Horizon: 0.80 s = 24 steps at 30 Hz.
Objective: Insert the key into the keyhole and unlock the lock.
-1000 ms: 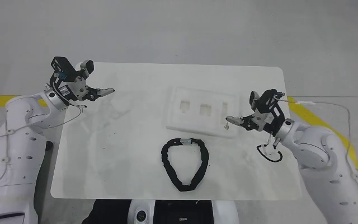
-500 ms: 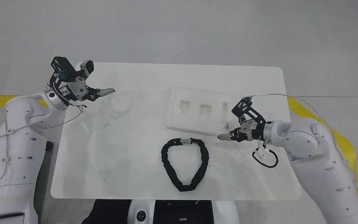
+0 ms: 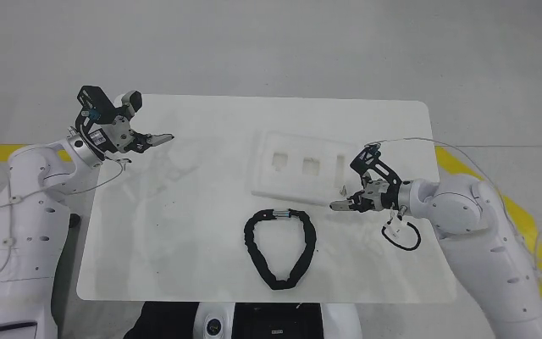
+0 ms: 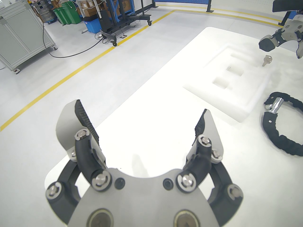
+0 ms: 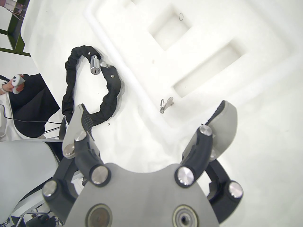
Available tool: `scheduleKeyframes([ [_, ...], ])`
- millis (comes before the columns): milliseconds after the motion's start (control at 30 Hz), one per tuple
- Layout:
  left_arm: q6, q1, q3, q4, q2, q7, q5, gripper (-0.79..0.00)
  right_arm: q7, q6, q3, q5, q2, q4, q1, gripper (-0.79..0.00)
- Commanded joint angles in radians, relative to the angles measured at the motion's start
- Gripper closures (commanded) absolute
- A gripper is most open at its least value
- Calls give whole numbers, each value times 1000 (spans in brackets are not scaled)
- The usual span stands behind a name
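A small silver key [image 5: 165, 105] lies on the white foam tray [image 5: 260, 36] beside its end slot, seen from above as the key [image 3: 343, 188]. My right gripper [image 5: 152, 114] hangs open just above and short of it, at the tray's near right corner, the gripper [image 3: 337, 205]. The black sleeved chain lock [image 3: 279, 246] forms a loop in front of the tray, its silver cylinder [image 5: 94, 64] showing the keyhole end. My left gripper [image 4: 140, 112] is open and holds nothing, at the table's far left corner, the gripper [image 3: 157, 138].
The foam tray [image 3: 288, 178] has three rectangular recesses and sits right of the table's middle. Bare white tabletop [image 3: 169, 220] spreads between the left arm and the chain. The table's front edge runs just below the chain loop.
My right arm has come down and turned at the tray's near right corner, now over the key. The left arm, key and chain have not moved.
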Motion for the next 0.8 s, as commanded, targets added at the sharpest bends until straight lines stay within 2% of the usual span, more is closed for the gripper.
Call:
scheduleKeyframes([
  [0, 0, 0, 0, 0, 0, 0, 0, -785, 0, 0, 0, 0, 0, 0, 0, -785],
  [100, 0, 0, 0, 0, 0, 0, 0, -785, -13, 9, -3, -7, 0, -1, -9, -785],
  [467, 0, 0, 0, 0, 0, 0, 0, -785, 134, 254, -45, -33, 1, -106, 27, -785],
  [767, 0, 0, 0, 0, 0, 0, 0, -785, 173, 348, -104, -29, -8, -62, 100, -785],
])
